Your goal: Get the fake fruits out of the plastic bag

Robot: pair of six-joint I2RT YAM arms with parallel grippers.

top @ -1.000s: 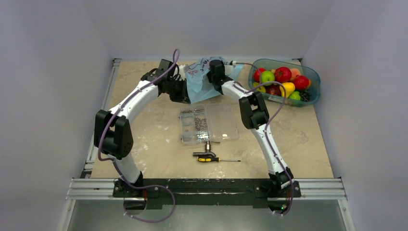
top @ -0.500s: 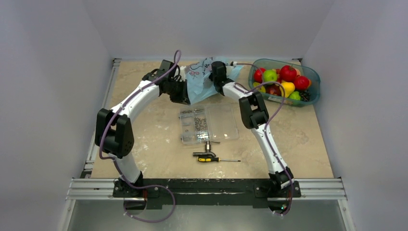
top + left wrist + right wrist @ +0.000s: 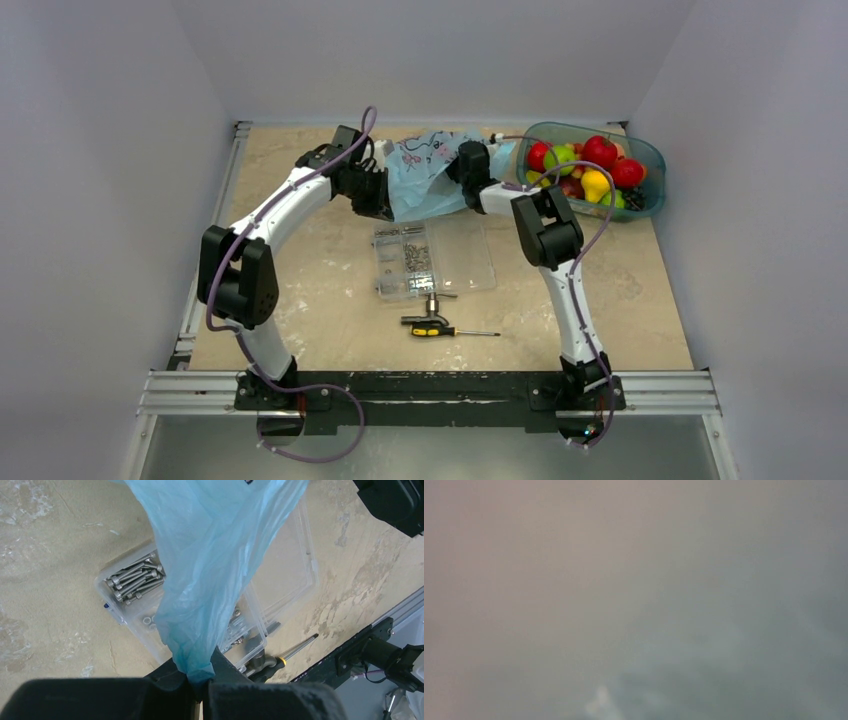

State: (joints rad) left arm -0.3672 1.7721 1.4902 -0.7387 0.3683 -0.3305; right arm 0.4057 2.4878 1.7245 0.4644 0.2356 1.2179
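The light blue plastic bag (image 3: 425, 175) hangs stretched between the two arms at the back of the table. My left gripper (image 3: 378, 200) is shut on a bunched corner of it; in the left wrist view the film (image 3: 210, 555) rises from the pinched fingertips (image 3: 200, 677). The right arm's wrist (image 3: 471, 162) sits at the bag's right side, with its fingers hidden in the film. The right wrist view is only grey-blue haze. Fake fruits (image 3: 585, 165), red, green and yellow, fill the teal tub. I can make out no fruit inside the bag.
The teal tub (image 3: 650, 185) stands at the back right. A clear compartment box of screws (image 3: 433, 257) lies mid-table under the bag, also in the left wrist view (image 3: 132, 587). A screwdriver (image 3: 440, 330) and a metal part (image 3: 433, 303) lie nearer the bases.
The right wrist has moved right and slightly nearer, and its jaws have shut. The bag is now spread wider between the arms. The left arm has stayed put.
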